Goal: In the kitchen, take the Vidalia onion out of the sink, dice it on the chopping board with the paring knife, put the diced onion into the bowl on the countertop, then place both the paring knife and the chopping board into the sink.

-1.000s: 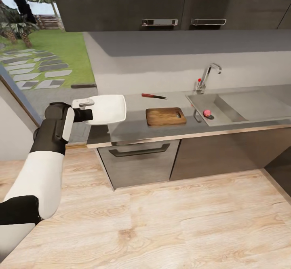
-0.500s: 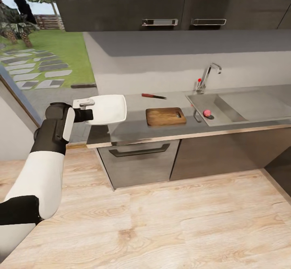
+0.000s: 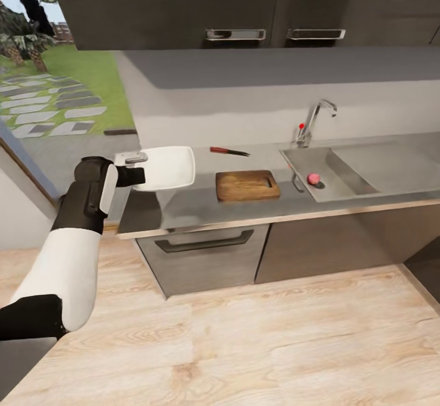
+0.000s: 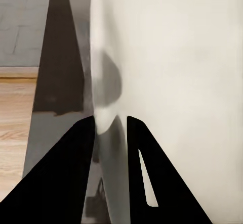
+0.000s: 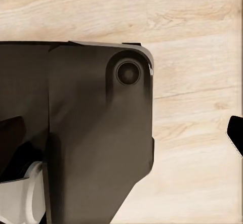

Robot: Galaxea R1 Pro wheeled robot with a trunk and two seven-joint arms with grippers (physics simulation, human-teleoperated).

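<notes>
The left claw is pinching the rim of the bowl, its two dark fingers pressed on either side of the white wall, as the left wrist view shows up close. It holds the bowl level over the left end of the desk, whether resting on it or just above I cannot tell; my guess is the bowl is being set where diced onion can later be tipped in. The chopping board lies flat near the middle of the desk, handle slot toward the sink, a handy spot for cutting. The paring knife lies behind the board, near the wall, apart from it. The Vidalia onion sits in the sink basin, not yet fetched, below the tap. As for the right claw, I cannot tell how it stands: its wrist view looks down on the robot's dark base and the wooden floor.
</notes>
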